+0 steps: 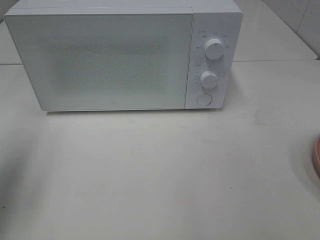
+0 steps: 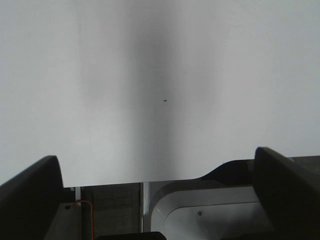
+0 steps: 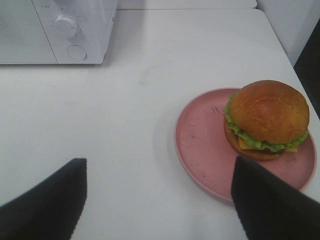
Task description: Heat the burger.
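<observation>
1. While the microwave (image 1: 122, 57) door stands closed, filling the upper left and centre of the high view, you have no burger inside yet; judged from this, heating has not begun.
2. You find the burger (image 3: 267, 120) on the pink plate (image 3: 200, 145), at the right of the right wrist frame. Only a sliver of plate rim (image 1: 317, 157) shows at the right edge of the high view.
3. Right hand (image 3: 160, 200): fingers spread wide, nothing held. The burger lies ahead of it, close to the finger seen at lower right, off the hand's centre line.
4. Left hand (image 2: 160, 192): fingers apart, empty, over bare bench (image 2: 160, 75).
5. You should count the right arm as the nearer one; the burger is squat and round, with no long axis.
6. Small print rings the two knobs (image 1: 214, 49); too small to read. No brand legible.
</observation>
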Controlling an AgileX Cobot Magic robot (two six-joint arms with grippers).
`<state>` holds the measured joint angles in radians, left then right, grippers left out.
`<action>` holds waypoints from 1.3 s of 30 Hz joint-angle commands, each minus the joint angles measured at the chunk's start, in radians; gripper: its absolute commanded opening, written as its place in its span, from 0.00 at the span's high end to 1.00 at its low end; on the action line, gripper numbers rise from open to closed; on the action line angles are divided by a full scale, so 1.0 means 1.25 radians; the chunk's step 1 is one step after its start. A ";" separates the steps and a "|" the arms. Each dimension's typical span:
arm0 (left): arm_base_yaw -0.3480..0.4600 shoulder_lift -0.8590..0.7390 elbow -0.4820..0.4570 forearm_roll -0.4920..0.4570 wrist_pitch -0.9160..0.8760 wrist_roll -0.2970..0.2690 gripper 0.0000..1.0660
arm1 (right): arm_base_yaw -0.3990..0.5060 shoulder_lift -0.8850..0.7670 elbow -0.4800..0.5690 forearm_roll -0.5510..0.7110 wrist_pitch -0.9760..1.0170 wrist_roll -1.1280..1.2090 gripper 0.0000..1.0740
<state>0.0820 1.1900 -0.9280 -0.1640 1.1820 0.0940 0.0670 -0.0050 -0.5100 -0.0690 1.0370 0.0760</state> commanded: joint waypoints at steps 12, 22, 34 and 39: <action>0.032 -0.372 0.165 0.009 -0.061 0.002 0.08 | -0.006 -0.020 0.003 0.002 -0.003 -0.006 0.29; 0.032 -0.620 0.281 0.020 -0.094 0.012 0.08 | -0.006 -0.020 0.003 0.002 -0.003 -0.006 0.29; -0.010 -0.862 0.344 0.074 -0.122 0.006 0.08 | -0.006 -0.020 0.003 0.002 -0.003 -0.006 0.29; -0.010 -0.946 0.344 0.074 -0.122 0.005 0.08 | -0.006 -0.020 0.003 0.002 -0.003 -0.006 0.29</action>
<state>0.0740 0.0380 -0.5000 -0.0700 1.0380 0.1100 0.0670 -0.0050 -0.5100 -0.0690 1.0370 0.0760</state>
